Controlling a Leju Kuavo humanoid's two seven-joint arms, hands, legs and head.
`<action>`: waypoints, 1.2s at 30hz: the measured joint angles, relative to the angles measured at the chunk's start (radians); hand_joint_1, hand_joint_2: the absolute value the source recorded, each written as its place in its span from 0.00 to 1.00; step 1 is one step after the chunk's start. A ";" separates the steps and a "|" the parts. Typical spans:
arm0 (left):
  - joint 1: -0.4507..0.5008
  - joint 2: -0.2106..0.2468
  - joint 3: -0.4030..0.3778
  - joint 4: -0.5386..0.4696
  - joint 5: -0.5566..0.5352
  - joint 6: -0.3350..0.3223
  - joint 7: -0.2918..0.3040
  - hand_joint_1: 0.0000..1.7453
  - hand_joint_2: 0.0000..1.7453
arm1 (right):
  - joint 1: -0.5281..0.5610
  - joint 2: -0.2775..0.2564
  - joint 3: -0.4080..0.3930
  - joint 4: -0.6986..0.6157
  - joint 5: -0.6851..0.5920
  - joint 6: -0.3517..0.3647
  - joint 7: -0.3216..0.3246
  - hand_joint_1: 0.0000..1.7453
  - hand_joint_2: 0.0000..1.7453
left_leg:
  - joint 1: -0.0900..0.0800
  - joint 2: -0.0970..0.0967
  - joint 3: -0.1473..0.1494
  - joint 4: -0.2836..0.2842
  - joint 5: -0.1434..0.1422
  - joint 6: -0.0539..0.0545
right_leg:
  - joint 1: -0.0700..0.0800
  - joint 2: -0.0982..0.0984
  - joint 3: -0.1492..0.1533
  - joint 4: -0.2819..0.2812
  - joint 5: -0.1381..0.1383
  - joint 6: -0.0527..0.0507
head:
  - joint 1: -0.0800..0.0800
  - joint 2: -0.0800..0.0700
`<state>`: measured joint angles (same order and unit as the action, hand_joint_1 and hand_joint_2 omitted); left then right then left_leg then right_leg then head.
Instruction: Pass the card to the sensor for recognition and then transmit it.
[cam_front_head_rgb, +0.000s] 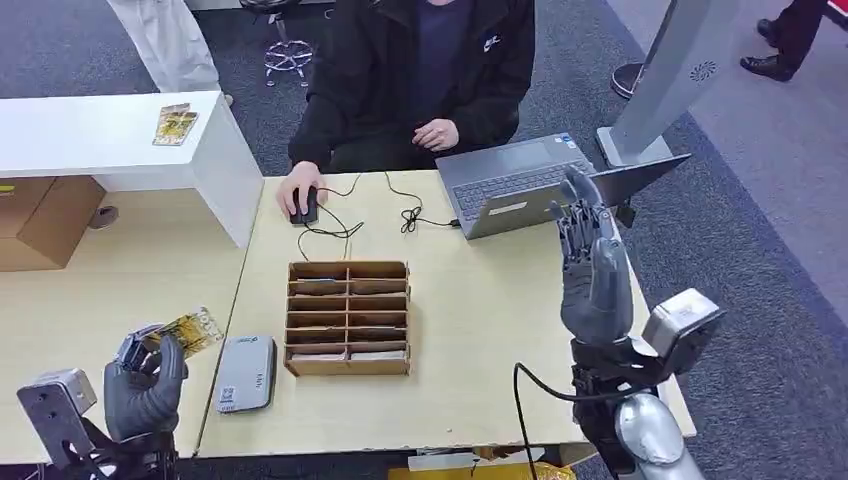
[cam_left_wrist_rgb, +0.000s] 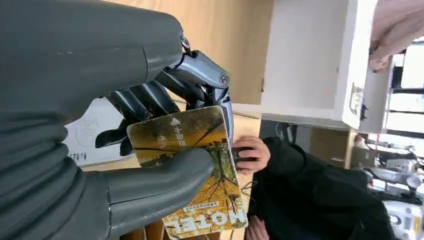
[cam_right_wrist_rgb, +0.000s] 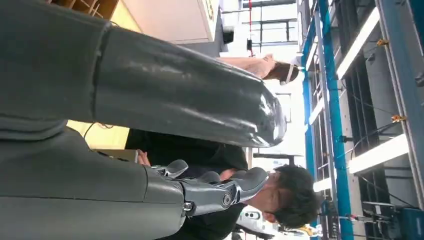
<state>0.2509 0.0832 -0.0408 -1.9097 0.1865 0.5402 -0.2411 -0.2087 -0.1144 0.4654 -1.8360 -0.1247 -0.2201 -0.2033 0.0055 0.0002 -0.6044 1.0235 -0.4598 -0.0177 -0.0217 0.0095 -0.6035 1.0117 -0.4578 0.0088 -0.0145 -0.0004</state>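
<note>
A yellow card (cam_front_head_rgb: 192, 331) printed with bare trees and the word MOTEL is held in my left hand (cam_front_head_rgb: 143, 385) at the table's near left. In the left wrist view the thumb lies across the card (cam_left_wrist_rgb: 197, 170) and dark fingers (cam_left_wrist_rgb: 150, 100) back it from behind. A grey flat sensor pad (cam_front_head_rgb: 246, 373) lies on the table just right of that hand. My right hand (cam_front_head_rgb: 592, 265) is raised upright over the table's right side, fingers straight and apart, holding nothing; its fingers (cam_right_wrist_rgb: 220, 192) stretch toward the seated person.
A cardboard slotted organiser (cam_front_head_rgb: 348, 317) stands mid-table. A person in black sits behind, one hand on a mouse (cam_front_head_rgb: 303, 205). An open laptop (cam_front_head_rgb: 520, 180) sits at the far right. Another card (cam_front_head_rgb: 175, 124) lies on the white counter (cam_front_head_rgb: 110, 135) at left.
</note>
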 joint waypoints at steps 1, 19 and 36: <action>0.002 0.000 0.000 0.007 0.004 0.002 0.001 1.00 1.00 | -0.001 0.000 0.001 0.002 0.000 0.000 0.000 0.00 0.00 | 0.000 0.000 0.000 0.000 0.000 0.000 | 0.000 0.000 0.000 0.000 0.000 0.000 | 0.000 0.000; 0.004 -0.021 0.029 0.078 -0.029 0.076 -0.008 1.00 1.00 | -0.008 0.000 0.013 0.023 -0.004 -0.006 -0.001 0.00 0.00 | 0.000 0.000 0.000 0.000 0.000 0.000 | 0.000 0.000 0.000 0.000 0.000 0.000 | 0.000 0.000; 0.009 -0.043 0.051 0.163 0.000 0.076 0.032 1.00 1.00 | -0.021 0.000 0.019 0.037 -0.019 -0.018 -0.008 0.00 0.00 | 0.000 0.000 0.000 0.000 0.000 0.000 | 0.000 0.000 0.000 0.000 0.000 0.000 | 0.000 0.000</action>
<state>0.2602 0.0397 0.0099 -1.7468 0.1865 0.6157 -0.2087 -0.2295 -0.1144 0.4849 -1.7991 -0.1434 -0.2376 -0.2110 0.0055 0.0001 -0.6044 1.0235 -0.4598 -0.0176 -0.0217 0.0092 -0.6034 1.0116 -0.4578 0.0089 -0.0145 -0.0004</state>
